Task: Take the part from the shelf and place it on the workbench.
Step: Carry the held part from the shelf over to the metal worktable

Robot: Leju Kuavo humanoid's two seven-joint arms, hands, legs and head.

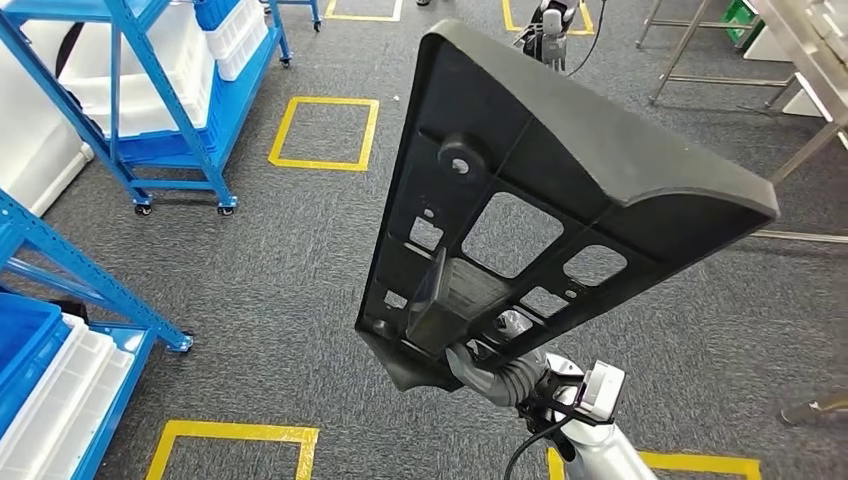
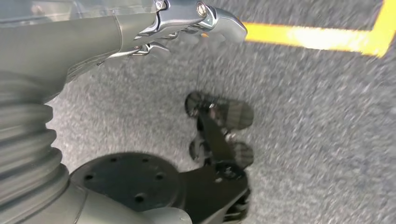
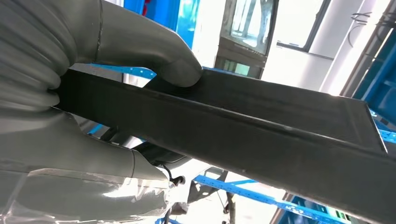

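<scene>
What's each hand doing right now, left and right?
Left hand: holds nothing, hanging over the carpet; open or closed cannot be told.
Right hand: grips the black part by its lower edge.

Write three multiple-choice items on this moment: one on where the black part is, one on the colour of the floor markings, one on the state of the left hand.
1. Where is the black part?
A. Held up over the carpet by the right hand
B. Lying on a blue shelf
C. Flat on a steel bench

2. What colour are the floor squares?
A. White
B. Yellow
C. Red

3. What is the left hand doing?
A. Gripping the part
B. Hanging over the carpet with nothing in it
C. Pressing on a white bin

Answers:
1 A: the head view shows the right hand gripping the part's lower end, with carpet behind it.
2 B: the taped outlines on the grey carpet are yellow.
3 B: the left wrist view shows its fingers over bare carpet, holding nothing.
</scene>
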